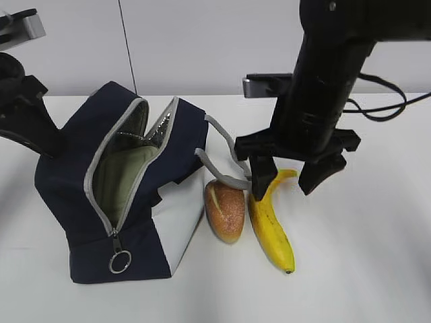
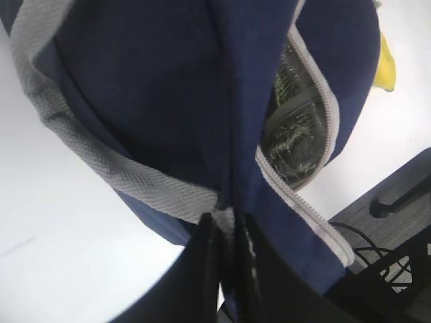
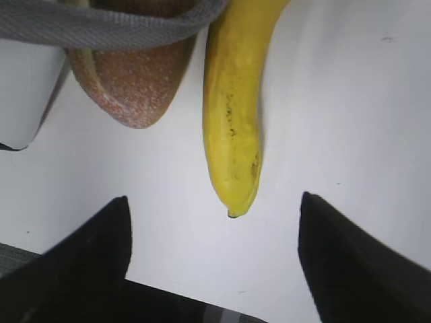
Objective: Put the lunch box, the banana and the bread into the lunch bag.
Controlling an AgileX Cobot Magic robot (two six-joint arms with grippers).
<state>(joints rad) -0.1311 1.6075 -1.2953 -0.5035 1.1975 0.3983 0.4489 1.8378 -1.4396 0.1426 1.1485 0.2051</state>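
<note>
The banana (image 1: 271,225) lies on the white desk (image 1: 363,256) just right of the bread (image 1: 225,210), the 2 touching or nearly so, both near the right side of the lunch bag (image 1: 114,195). Its stem end points far, its dark tip near. The bag stands with its zipper open, and a sage-green shape inside looks like the lunch box (image 1: 124,182), so 1 of the 3 items seems already packed. A grey strap (image 1: 222,158) from the bag drapes over the far end of the bread and reaches toward the banana.

The right tool (image 1: 288,178) hangs over the banana's stem end with its jaws spread wide and holding nothing; in the right wrist view the banana (image 3: 232,114) sits roughly centred between the 2 fingers (image 3: 81,259). The left tool (image 2: 229,269) is closed on the bag's fabric at the left side, apparently holding the mouth open.

The step in hand looks like picking up the banana. To do it well, centre the jaws across the banana's middle, keep the left finger clear of the bread and strap, then descend and close gently.
</note>
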